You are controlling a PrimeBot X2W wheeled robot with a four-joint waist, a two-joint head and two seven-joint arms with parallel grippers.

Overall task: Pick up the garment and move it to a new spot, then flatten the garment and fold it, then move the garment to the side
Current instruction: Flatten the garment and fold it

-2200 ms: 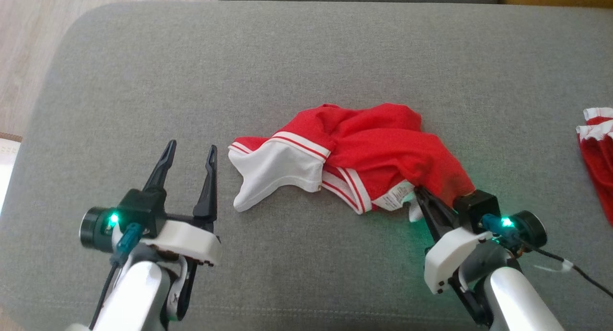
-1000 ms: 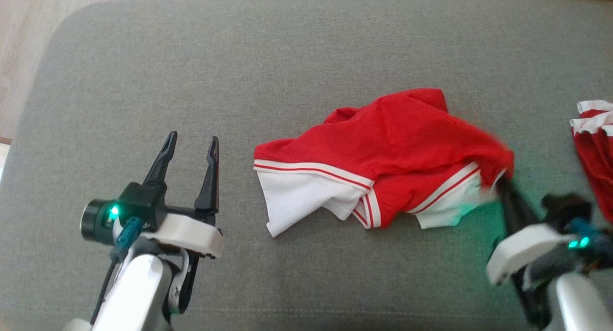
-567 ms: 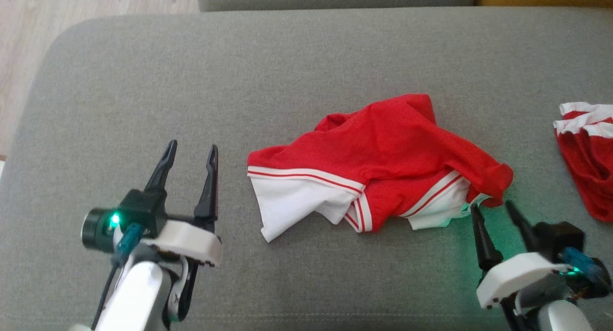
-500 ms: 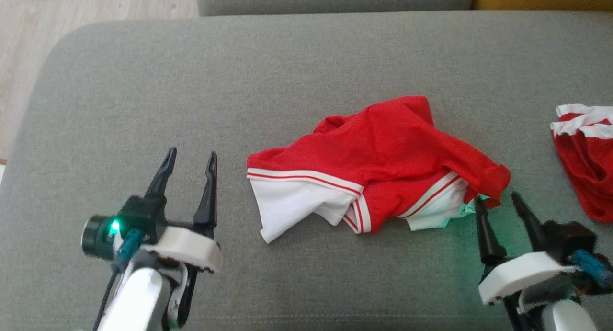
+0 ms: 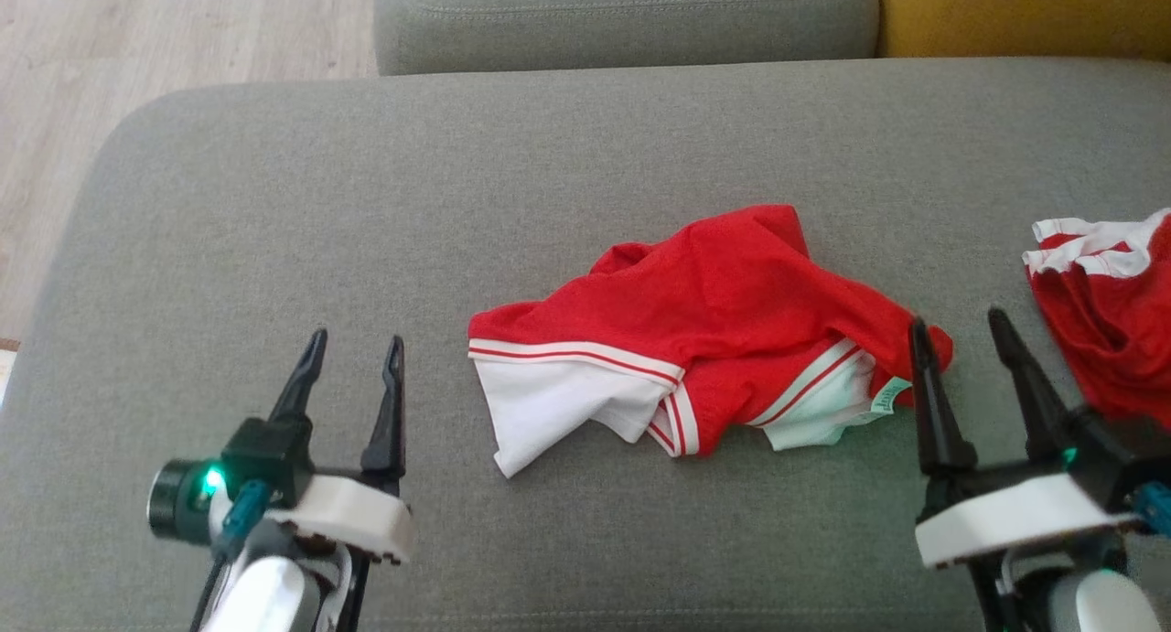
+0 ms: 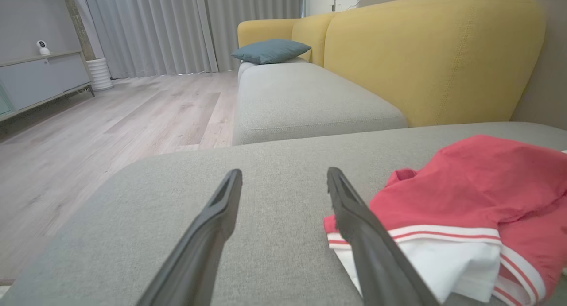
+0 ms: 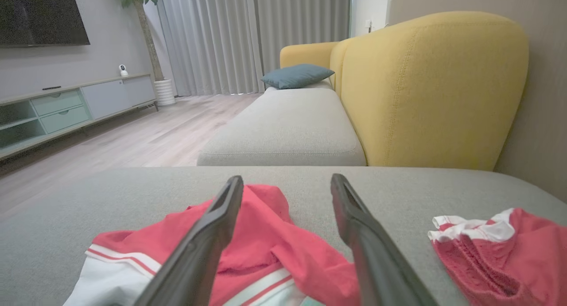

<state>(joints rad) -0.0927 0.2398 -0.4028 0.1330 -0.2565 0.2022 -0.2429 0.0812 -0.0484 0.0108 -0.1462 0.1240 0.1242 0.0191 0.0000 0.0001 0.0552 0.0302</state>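
Grey cushion (image 5: 274, 202) carries everything. The garment (image 5: 714, 312), red with white striped panels, lies crumpled just right of the cushion's middle. Its long axis runs side to side across the cushion, with the white end toward the cushion's left and the bunched red end toward its right. A second red garment (image 5: 1107, 330) sits at the cushion's right edge, apart from the first.

My right gripper (image 5: 956, 321) is at the cushion's near edge, fingers spread, holding nothing, one fingertip right at the red end, so it's the nearer arm. My left gripper (image 5: 355, 337) is also spread and empty, near the cushion's near-left, short of the white end.

Flattening looks like the next job, each arm taking its own end. Head view gives the full length plus the label (image 5: 886, 396). Right wrist view shows the red bunch sitting low between my fingers.
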